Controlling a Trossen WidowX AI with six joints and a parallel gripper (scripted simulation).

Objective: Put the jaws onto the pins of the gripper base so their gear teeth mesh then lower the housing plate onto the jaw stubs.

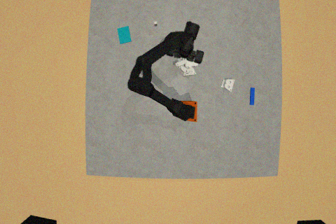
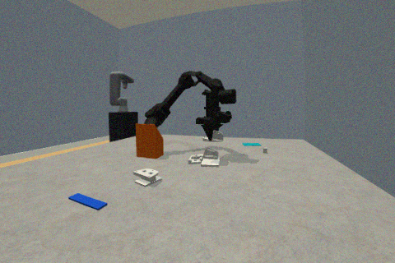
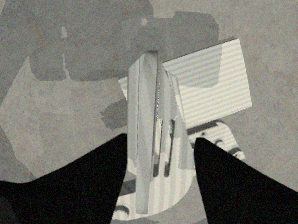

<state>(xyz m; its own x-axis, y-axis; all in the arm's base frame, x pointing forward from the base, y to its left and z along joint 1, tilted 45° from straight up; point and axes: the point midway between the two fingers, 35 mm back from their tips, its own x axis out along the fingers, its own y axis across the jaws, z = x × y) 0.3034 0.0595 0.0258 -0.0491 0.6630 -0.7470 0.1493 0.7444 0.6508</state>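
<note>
My gripper [image 2: 211,139] [image 3: 161,143] points down and is shut on a white jaw [image 2: 218,136] [image 3: 142,120], which shows its narrow edge and slotted body between the fingertips in the wrist view. It is held above the table, over the white parts. The white gripper base [image 1: 190,72] [image 2: 195,159] [image 3: 222,136] lies below. The other jaw [image 2: 211,163] [image 3: 220,85], with a broad ribbed face, is at the base. The held jaw partly hides it, and I cannot tell how it sits on its pin. The housing plate [image 1: 229,85] [image 2: 147,173] lies apart, nearer the exterior camera.
An orange block [image 1: 195,112] [image 2: 149,141] stands at the arm's foot. A blue strip [image 1: 252,96] [image 2: 87,201] lies beyond the housing plate. A teal rectangle [image 1: 124,35] [image 2: 252,145] and a small pale cube [image 1: 155,24] [image 2: 265,150] lie on the other side.
</note>
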